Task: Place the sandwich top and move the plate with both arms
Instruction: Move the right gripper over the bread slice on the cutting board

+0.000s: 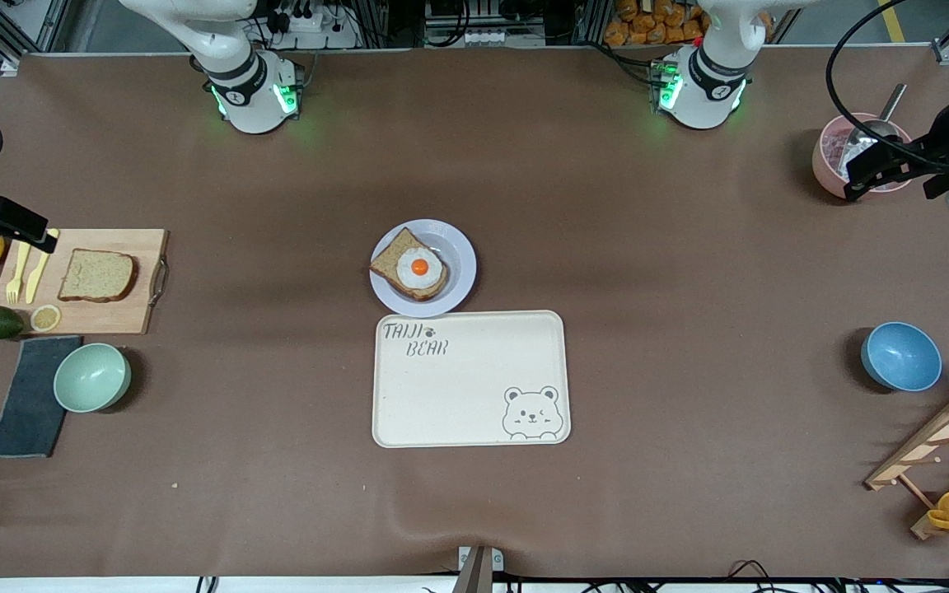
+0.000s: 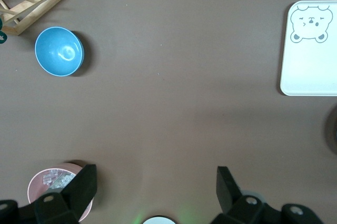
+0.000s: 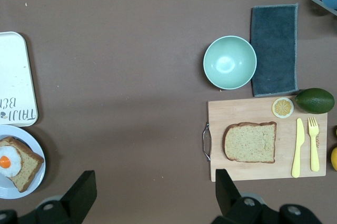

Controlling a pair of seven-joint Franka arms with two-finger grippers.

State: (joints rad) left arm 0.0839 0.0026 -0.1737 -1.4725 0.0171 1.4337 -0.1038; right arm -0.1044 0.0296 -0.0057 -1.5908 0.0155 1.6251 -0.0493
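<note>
From the front view, we judge that the task has not yet begun. The sandwich top (image 1: 97,276) lies flat on a wooden cutting board (image 1: 112,317) at the right arm's end of the tabletop (image 1: 647,288), untouched. The plate (image 1: 456,259) sits mid-tabletop, touching or just beside the edge of the cream bear tray (image 1: 474,387), which lies nearer the front camera. On the plate rests a bread slice topped with a fried egg (image 1: 420,268), still uncovered. The right gripper (image 1: 5,222) hangs over the board's outer end, near the yellow fork (image 1: 18,280) and knife. The left gripper (image 1: 874,169) hovers over a pink bowl (image 1: 829,161) at the left arm's end, well apart from the plate; that arm waits.

In the left wrist view, we see the left gripper (image 2: 155,187) with its jaws spread wide and nothing between them, above bare tabletop, with a blue bowl (image 2: 59,51) and the tray's corner in sight.

In the right wrist view, the right gripper (image 3: 152,195) also has jaws wide and empty. The sandwich top (image 3: 250,142) shows on the board beside a lemon slice (image 3: 283,107).

Our next move, as we judge it, calls for the right arm to shift over the plain slice, descend, close on its edges, and carry it onto the egg; only then do both arms go to the plate's rim.
</note>
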